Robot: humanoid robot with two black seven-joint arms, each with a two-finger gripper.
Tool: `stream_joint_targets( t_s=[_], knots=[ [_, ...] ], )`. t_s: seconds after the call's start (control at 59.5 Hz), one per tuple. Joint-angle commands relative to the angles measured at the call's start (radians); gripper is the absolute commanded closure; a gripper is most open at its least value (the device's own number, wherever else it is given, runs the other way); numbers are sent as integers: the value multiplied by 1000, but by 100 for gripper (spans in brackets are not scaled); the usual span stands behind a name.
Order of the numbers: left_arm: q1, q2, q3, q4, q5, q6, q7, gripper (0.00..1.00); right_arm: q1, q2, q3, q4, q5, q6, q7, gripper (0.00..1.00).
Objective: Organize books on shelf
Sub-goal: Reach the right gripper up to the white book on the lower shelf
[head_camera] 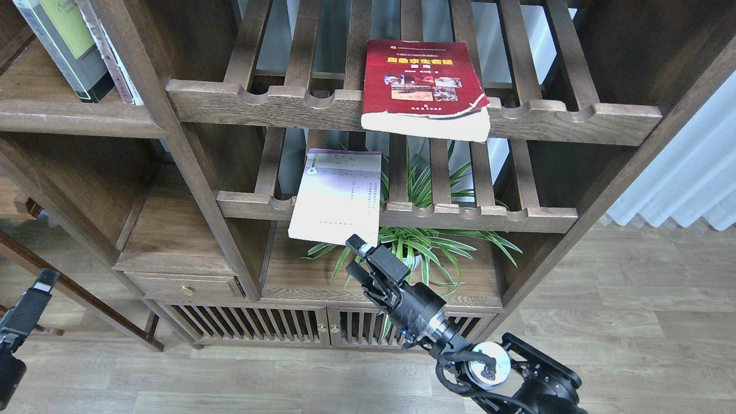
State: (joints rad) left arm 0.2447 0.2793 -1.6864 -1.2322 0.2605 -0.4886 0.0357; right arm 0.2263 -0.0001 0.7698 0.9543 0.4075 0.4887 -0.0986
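head view is showing books standing on the shelf, while the red book and lavender book are lying on slatted racks. right tool is hovering open and empty just below the lavender one; left tool unclear.

The upper slatted rack carries a thick red book overhanging its scalloped front rail. The lower slatted rack carries a lavender-white book, also overhanging its front. On the solid plank shelf, upper left, books stand leaning.
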Motion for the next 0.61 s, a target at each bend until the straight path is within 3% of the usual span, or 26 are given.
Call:
stream_joint_targets(
  t_s=[0.0,0.404,0.589],
  knots=[
    [1,3,-6,2,-1,0,0,0,27,0,-7,-5,-2,0,11,0],
    [7,4,-27,8,-30,0,1,0,62,0,-30,-32,-3,0,17,1],
    [8,5,-27,8,-35,0,3,0,65,0,-30,-31,-2,0,69,1]
  ],
)
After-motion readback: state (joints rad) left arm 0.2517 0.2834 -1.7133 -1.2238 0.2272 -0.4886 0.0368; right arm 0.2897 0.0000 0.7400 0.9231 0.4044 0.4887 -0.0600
